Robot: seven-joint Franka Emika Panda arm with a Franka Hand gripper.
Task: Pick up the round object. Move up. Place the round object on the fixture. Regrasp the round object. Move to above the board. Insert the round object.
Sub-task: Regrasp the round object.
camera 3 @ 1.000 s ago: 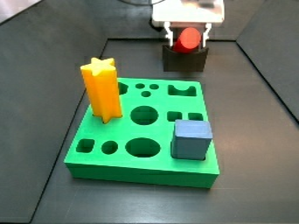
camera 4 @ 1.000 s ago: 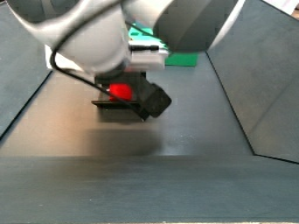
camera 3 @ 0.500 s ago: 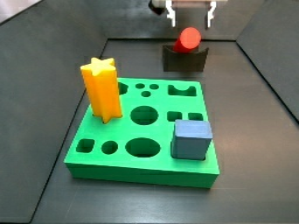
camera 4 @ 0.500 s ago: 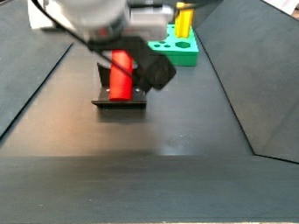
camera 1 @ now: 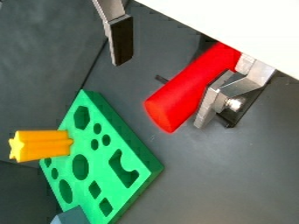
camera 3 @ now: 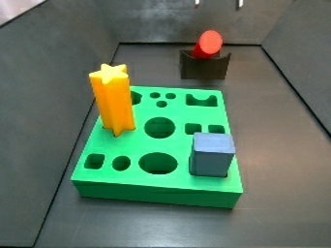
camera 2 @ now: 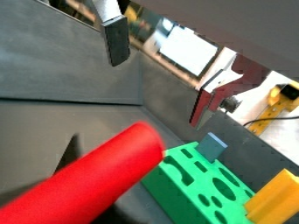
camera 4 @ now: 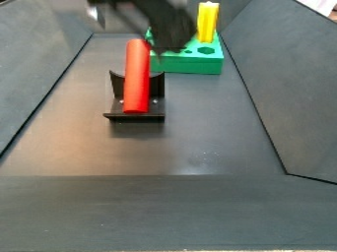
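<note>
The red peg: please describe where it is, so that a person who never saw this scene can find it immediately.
Start from the big green board, then look past it to the small dark fixture on the floor. The red peg leans on that fixture, with the open claw above it, not touching. It is the only red, round thing; the other peg is a yellow star standing on the board.

The gripper (camera 1: 170,66) is cut off at the top edge of a side view, a blur there, and the red peg (camera 2: 82,179) hides the fixture in a wrist view.
</note>
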